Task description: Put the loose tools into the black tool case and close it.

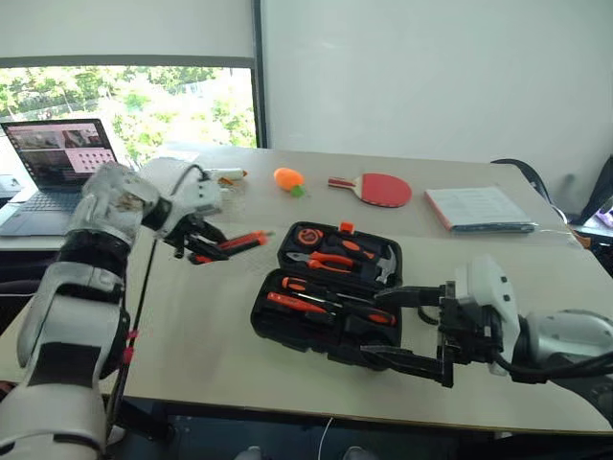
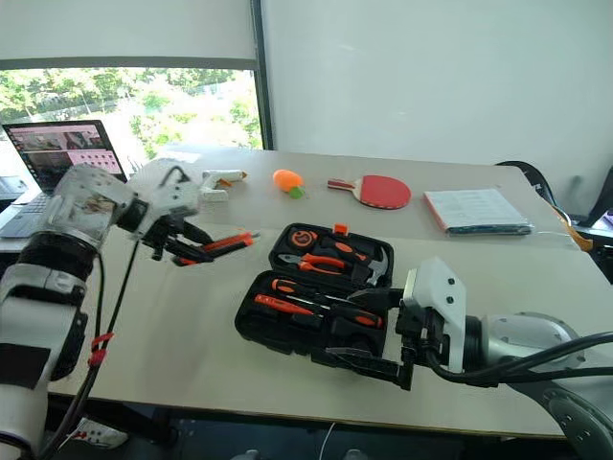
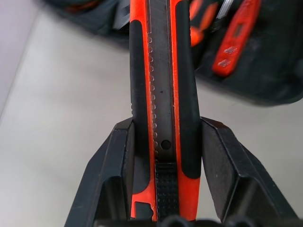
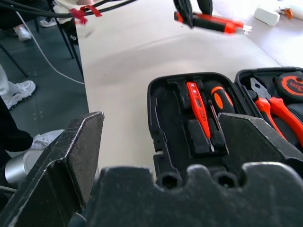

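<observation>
Our left gripper [image 1: 196,246] is clamped on the orange-black utility knife [image 1: 233,244], its two black fingers [image 3: 111,179] pressing the knife's flanks, as the left wrist view shows plainly. We hold the knife in the air above the table [image 1: 192,355], off the left side of the black tool case [image 1: 330,292], with its free end pointing toward the case and not touching it.

Our right gripper [image 1: 414,324] stands wide apart and holds nothing. It sits at the case's near right corner, one finger over the case's right edge and the other along its front rim; whether either finger touches the plastic we cannot tell.

The black tool case lies open and flat on the table, its two halves side by side. In the near half we see a thin orange tester screwdriver [image 4: 196,106] and a black-and-orange-handled screwdriver [image 4: 218,101] lying in their slots. In the far half lie orange-handled pliers [image 1: 330,259], a hammer [image 1: 385,266] and a round tape measure [image 1: 306,236].

Beyond the case, further back on the table, we see a red table-tennis paddle [image 1: 378,189], a small orange object [image 1: 288,179] and a white glue gun [image 1: 220,177]; a book [image 1: 479,208] lies beyond the case to its right. An open laptop [image 1: 53,168] stands far off the case's left, by the window.
</observation>
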